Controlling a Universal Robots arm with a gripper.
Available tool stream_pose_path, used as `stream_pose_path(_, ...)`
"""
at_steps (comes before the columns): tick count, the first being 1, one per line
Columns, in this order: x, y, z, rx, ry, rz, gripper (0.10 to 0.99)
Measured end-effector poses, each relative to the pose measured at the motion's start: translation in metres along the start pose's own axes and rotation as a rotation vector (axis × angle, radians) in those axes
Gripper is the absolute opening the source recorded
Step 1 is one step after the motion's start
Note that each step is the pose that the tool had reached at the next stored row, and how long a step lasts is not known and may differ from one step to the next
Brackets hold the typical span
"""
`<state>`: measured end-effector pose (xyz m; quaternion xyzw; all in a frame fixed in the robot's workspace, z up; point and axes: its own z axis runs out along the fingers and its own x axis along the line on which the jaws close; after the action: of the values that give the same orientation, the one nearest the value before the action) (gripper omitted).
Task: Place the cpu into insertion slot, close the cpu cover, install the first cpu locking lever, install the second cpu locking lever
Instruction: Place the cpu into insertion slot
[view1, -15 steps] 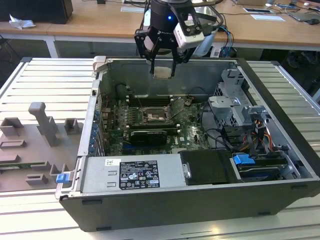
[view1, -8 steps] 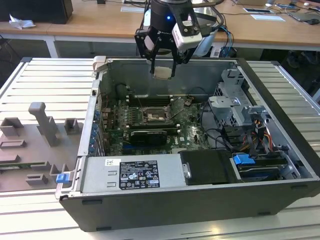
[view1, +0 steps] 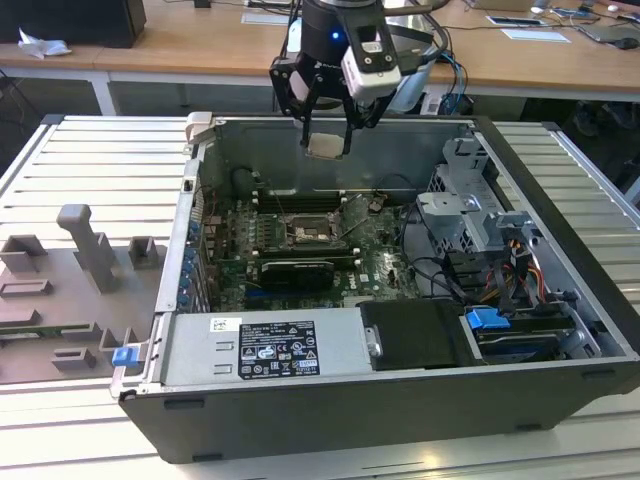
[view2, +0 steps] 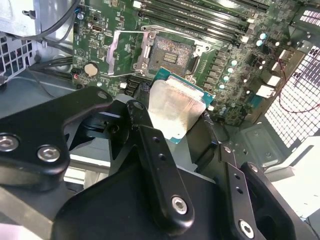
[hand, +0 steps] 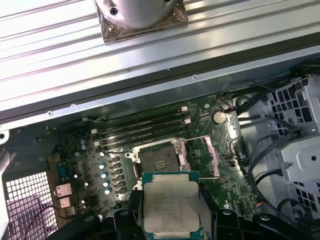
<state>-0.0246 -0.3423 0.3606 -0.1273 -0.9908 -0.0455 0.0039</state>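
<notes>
Nothing's seated yet: the gripper (view1: 327, 128) is clamping the cpu (view1: 326, 146) by two opposite edges, carrying it well above the insertion slot (view1: 305, 232) and, I'd say, a bit short of being squarely over it. The slot is sitting bare with the cpu cover (view2: 146, 50) flipped open right beside it, so I'm guessing the placing, the cover and both locking levers are all still waiting to be done. The arm is reaching down over the open computer case (view1: 400, 425), fingers pointing roughly downward toward the slot.
</notes>
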Motion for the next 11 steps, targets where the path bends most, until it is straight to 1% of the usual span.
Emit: stream_pose_path(11,-0.0001,-0.0002,0.0023,0.000,-0.0006,0.010,0.541)
